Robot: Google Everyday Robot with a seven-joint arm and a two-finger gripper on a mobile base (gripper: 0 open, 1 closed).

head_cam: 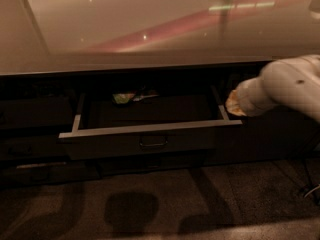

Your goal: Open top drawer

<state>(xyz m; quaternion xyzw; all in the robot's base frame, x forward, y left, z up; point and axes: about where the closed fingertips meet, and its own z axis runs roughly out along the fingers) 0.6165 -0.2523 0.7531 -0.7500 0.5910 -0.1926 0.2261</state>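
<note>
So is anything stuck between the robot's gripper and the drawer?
Nothing visible is. The gripper is just right of the top drawer, near its front right corner, and the drawer is already pulled out.

Readable text: none, nothing legible anywhere in view.
Drawer (110, 145): it stands pulled out, and its dark front carries no lettering that can be made out.
Packet (121, 98): a greenish one at 11 o'clock inside the drawer; any print on it is too small to read.
Gripper (233, 104): out at 3 o'clock of the drawer, just beside the right rim; no marking can be read on it.
</note>
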